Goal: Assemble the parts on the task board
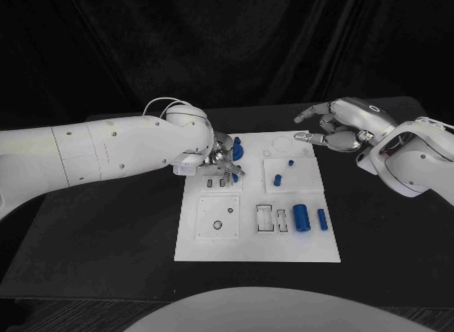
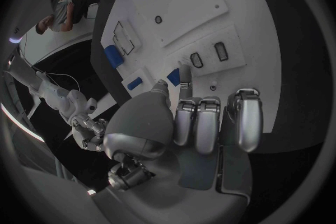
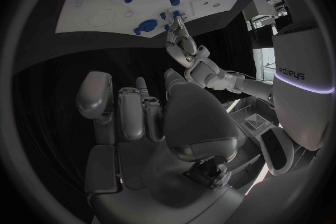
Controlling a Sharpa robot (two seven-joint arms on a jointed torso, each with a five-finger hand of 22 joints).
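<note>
The white task board (image 1: 257, 238) lies in the middle of the black table. My left hand (image 1: 222, 160) is over its back left part and has thumb and a finger around a small blue part (image 2: 173, 76), not yet pinching it, just above two small oblong slots (image 2: 196, 60). A larger blue part (image 1: 238, 146) stands right behind that hand. My right hand (image 1: 342, 126) hovers above the board's back right corner, fingers apart, holding nothing. A thick blue cylinder (image 1: 300, 216) and a thinner one (image 1: 322, 219) lie at the board's front right. A blue peg (image 1: 278, 180) sits mid-board.
A tiny blue piece (image 1: 291, 163) stands near the peg. A raised square plate with a hole (image 1: 218, 218) takes up the board's front left, and rectangular recesses (image 1: 265, 217) lie beside the cylinders. Bare black table (image 1: 107, 235) surrounds the board.
</note>
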